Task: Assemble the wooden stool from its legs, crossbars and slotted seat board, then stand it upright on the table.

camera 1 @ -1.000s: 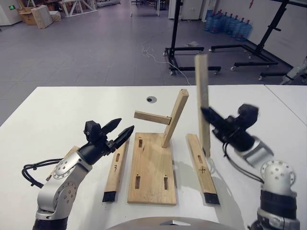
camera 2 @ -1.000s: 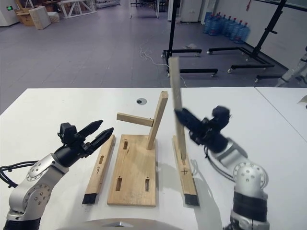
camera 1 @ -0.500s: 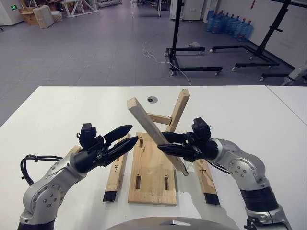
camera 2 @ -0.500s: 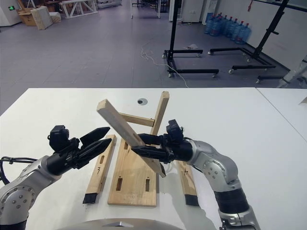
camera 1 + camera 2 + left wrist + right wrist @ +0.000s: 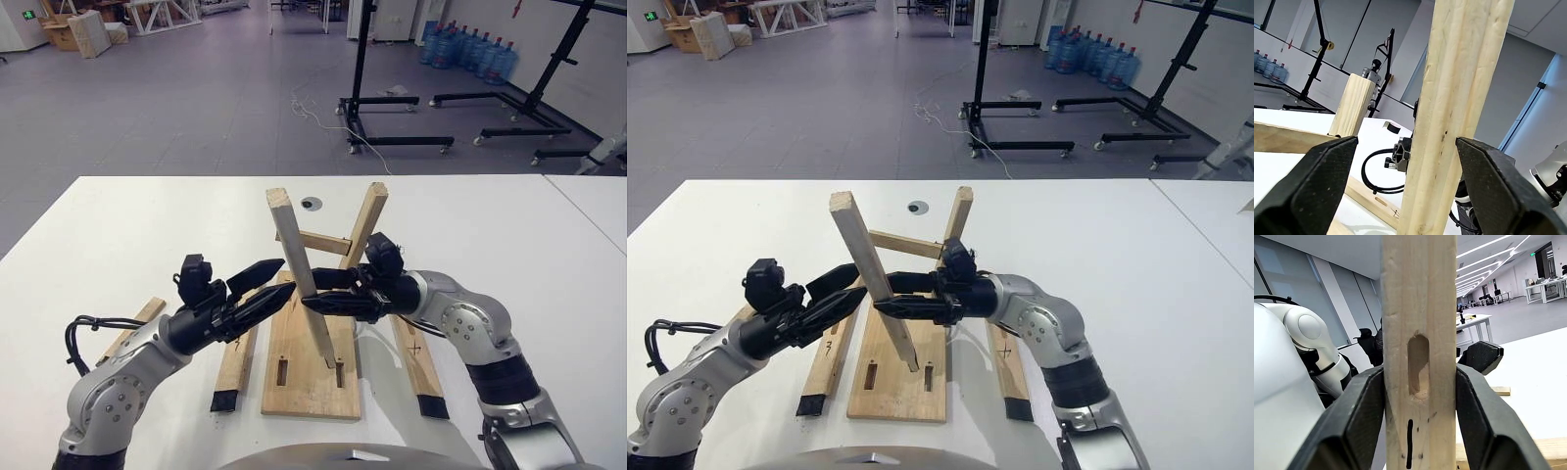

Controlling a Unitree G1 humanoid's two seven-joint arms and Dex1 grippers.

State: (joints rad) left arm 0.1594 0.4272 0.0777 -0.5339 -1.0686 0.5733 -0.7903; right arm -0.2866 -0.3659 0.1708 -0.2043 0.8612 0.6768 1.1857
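"Right gripper (image 5: 312, 290): what grip?"
"Pinched tight on the pale square wooden leg (image 5: 292, 245); long axis near upright, top leaning left; foot in the air above the flat slotted seat board (image 5: 294, 392)."
"Left gripper (image 5: 283, 277)?"
"Open, fingertips just short of it; not touching."

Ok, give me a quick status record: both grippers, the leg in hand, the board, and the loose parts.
right gripper: jaws shut on the held leg, around mid-length
held leg: tilted, top leaning to the robot's left, lower end in the air above the seat board; not seated
left gripper: jaws open, tips just short of the held leg, not touching it
fitted leg: stands slanted at the board's far end, crossbar sticking out leftward
left loose leg: flat beside the board
right loose leg: flat beside the board
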